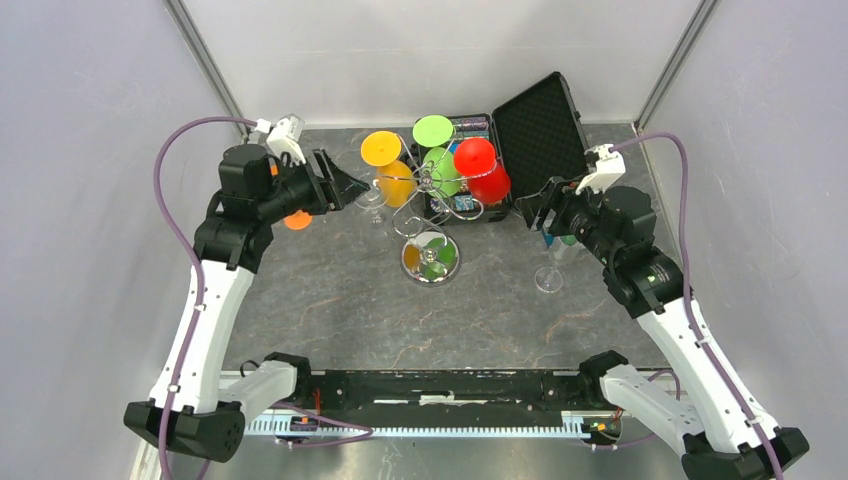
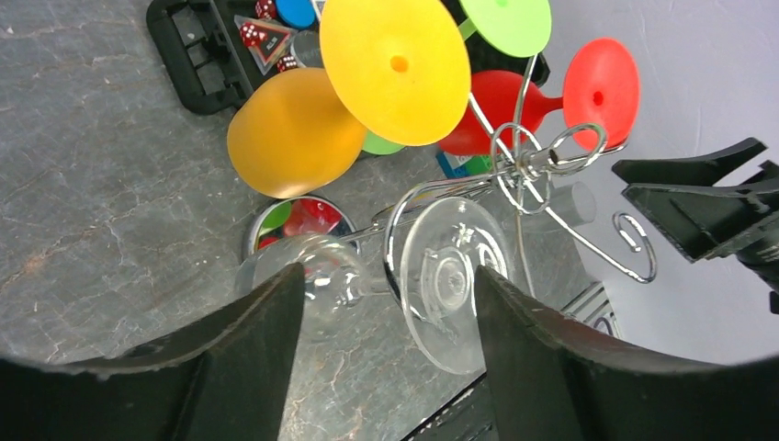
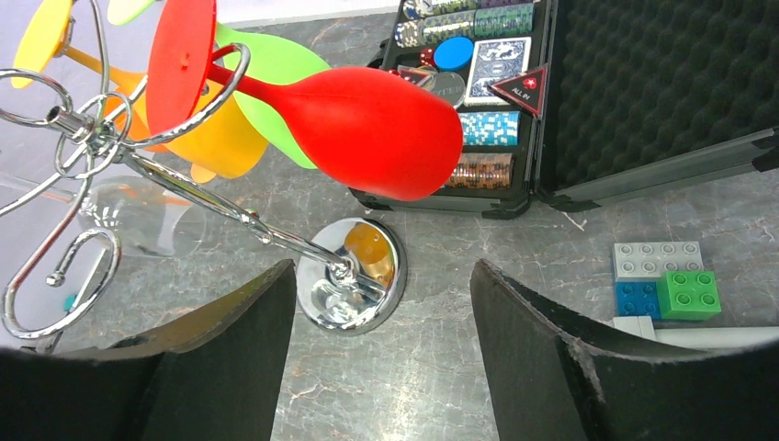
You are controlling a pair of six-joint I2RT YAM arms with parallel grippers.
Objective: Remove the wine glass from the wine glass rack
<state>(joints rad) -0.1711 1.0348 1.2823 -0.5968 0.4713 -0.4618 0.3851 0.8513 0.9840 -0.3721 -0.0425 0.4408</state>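
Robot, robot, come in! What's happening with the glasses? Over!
Left tool open, lined up on the clear glass hanging on the rack. Right tool open, empty, by the red glass. Yellow glass crowds close beside the clear one. Over.

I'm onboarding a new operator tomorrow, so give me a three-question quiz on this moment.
1. True or false: the left gripper is shut on the clear wine glass.
2. Which hangs nearest the black case? A) yellow glass B) red glass C) blue glass
3. Fill in: the wine glass rack stands on a round, ____ disc.
Key: 1 false, its jaws are open; 2 B; 3 mirrored.
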